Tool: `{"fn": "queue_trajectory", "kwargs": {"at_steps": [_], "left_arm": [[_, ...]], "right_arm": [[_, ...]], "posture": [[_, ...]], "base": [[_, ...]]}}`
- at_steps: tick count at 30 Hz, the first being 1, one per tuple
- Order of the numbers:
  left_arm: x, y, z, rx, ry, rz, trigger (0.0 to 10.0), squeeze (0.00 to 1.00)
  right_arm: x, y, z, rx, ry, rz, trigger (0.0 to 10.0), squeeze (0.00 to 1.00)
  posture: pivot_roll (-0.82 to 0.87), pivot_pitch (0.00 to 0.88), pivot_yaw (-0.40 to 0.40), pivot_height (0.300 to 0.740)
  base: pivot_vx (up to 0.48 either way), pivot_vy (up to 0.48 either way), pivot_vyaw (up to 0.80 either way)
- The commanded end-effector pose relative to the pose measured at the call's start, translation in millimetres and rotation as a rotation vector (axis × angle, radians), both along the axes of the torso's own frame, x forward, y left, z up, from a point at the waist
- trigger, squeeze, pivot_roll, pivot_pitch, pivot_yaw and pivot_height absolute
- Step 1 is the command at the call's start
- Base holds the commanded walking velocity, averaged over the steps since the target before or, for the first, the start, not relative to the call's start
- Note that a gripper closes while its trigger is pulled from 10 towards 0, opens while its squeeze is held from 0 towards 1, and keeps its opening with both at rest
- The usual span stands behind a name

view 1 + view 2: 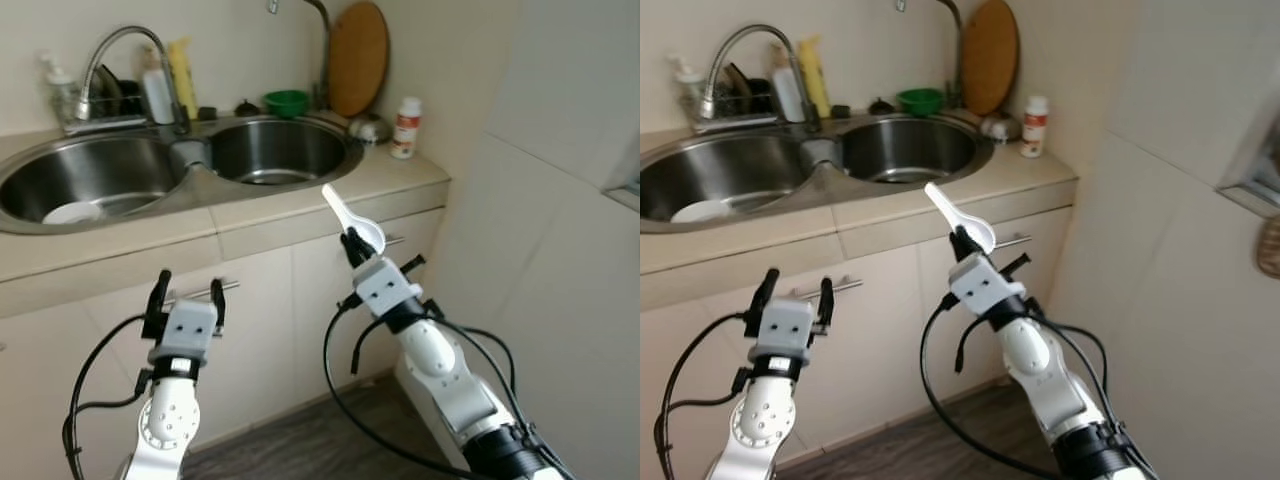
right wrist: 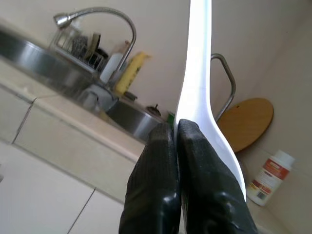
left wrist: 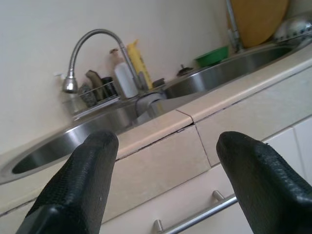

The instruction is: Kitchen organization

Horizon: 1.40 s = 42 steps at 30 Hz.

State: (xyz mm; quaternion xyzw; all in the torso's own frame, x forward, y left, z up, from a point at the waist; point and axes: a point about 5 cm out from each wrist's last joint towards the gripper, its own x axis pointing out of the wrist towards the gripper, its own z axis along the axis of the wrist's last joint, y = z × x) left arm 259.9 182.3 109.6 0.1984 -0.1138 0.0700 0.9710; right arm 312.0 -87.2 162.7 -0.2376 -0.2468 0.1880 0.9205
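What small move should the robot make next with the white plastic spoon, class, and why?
Probably carry the white plastic spoon forward over the double stainless-steel sink. The right gripper is shut on it in front of the cabinets, short of the counter, while the left gripper is open and holds nothing.

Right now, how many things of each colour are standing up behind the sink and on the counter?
Green: 1, bowl
Yellow: 1, bottle
White: 2, bottle, red-labelled bottle
Brown: 1, round cutting board
Total: 5
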Motion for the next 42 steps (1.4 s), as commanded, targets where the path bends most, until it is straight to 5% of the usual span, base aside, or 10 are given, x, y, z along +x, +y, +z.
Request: {"fn": "queue_trajectory", "kwargs": {"at_steps": [1,9,22,36,42], "left_arm": [[1.7,-5.2,5,-0.002,-0.016,-0.013,10.0,0.00],[4.6,-3.6,18,0.017,-0.069,-0.011,10.0,0.00],[10.8,4.5,35,0.022,-0.132,0.031,10.0,0.00],[14.9,2.2,54,0.010,-0.195,0.020,10.0,0.00],[16.8,-2.7,72,0.017,-0.261,-0.008,10.0,0.00]], "right_arm": [[2.5,-8.7,3,0.032,0.006,-0.030,10.0,0.00],[6.6,-10.3,10,0.040,-0.008,-0.051,10.0,0.00],[9.2,-9.4,16,0.055,-0.019,-0.055,10.0,0.00],[17.5,-9.4,31,0.123,-0.027,-0.054,10.0,0.00],[36.6,-15.6,76,0.206,-0.050,-0.071,10.0,0.00]], "posture": [[-0.02,0.000,-0.002,0.740],[-0.02,0.000,0.000,0.740],[-0.02,0.000,0.001,0.740],[-0.01,0.000,-0.002,0.740],[-0.01,0.000,-0.002,0.740]], "base": [[0.337,0.000,0.00],[0.339,0.000,0.00],[0.337,0.000,0.80],[0.340,0.000,0.00],[0.266,0.000,0.00]]}}
